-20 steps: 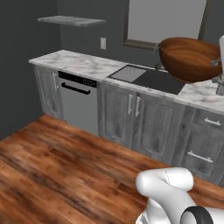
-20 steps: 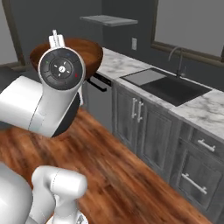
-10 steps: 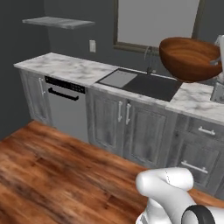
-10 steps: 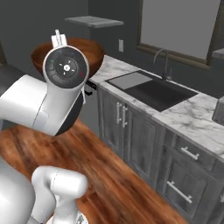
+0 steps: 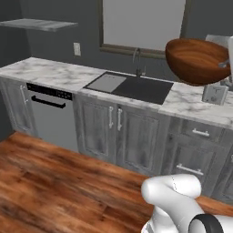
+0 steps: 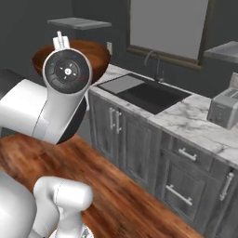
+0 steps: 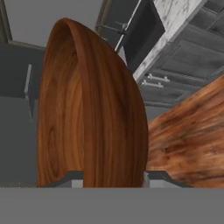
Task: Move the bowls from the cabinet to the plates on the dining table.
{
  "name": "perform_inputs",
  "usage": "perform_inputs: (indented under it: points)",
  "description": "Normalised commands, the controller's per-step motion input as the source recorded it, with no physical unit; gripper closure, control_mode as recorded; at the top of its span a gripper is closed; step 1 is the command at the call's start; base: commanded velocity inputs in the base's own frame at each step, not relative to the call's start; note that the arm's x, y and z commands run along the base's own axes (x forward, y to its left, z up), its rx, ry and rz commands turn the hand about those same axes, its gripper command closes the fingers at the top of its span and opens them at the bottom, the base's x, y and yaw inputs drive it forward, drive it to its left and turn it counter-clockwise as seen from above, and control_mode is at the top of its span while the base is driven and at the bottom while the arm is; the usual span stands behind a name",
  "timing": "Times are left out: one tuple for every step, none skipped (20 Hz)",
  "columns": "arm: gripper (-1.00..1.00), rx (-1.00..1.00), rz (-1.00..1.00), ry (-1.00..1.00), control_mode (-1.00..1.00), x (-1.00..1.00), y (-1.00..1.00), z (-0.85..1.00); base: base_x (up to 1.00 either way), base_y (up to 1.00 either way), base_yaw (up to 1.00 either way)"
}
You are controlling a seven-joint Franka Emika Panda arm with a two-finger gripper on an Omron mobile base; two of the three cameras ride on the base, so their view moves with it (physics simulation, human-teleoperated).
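Brown wooden bowl (image 5: 196,60) stays clamped in the gripper (image 7: 113,177), high above the marble worktop (image 5: 59,75); the base has driven along, so delivery continues.

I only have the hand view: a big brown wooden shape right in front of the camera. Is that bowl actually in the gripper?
Observer: Yes. The left base view shows the brown bowl carried high, clear of the marble counter.
Operator: What's under it?
Observer: The counter end beside the black sink, with a toaster just below the bowl.
Operator: Any plates nearby?
Observer: I can't see any; the right base view has cabinets and wood floor.
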Motion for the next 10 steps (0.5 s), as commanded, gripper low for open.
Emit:
perform_inputs:
  points:
    - [1.0, 0.0, 0.0, 0.0, 1.0, 0.0, 0.0, 0.0, 0.0, 0.0, -0.25]
    - [1.0, 0.0, 0.0, 0.0, 1.0, 0.0, 0.0, 0.0, 0.0, 0.0, -0.25]
    - [1.0, 0.0, 0.0, 0.0, 1.0, 0.0, 0.0, 0.0, 0.0, 0.0, -0.25]
    - [1.0, 0.0, 0.0, 0.0, 1.0, 0.0, 0.0, 0.0, 0.0, 0.0, -0.25]
    - [1.0, 0.0, 0.0, 0.0, 1.0, 0.0, 0.0, 0.0, 0.0, 0.0, -0.25]
    - [1.0, 0.0, 0.0, 0.0, 1.0, 0.0, 0.0, 0.0, 0.0, 0.0, -0.25]
    - [1.0, 0.0, 0.0, 0.0, 1.0, 0.0, 0.0, 0.0, 0.0, 0.0, -0.25]
    - [1.0, 0.0, 0.0, 0.0, 1.0, 0.0, 0.0, 0.0, 0.0, 0.0, -0.25]
    - [1.0, 0.0, 0.0, 0.0, 1.0, 0.0, 0.0, 0.0, 0.0, 0.0, -0.25]
    - [1.0, 0.0, 0.0, 0.0, 1.0, 0.0, 0.0, 0.0, 0.0, 0.0, -0.25]
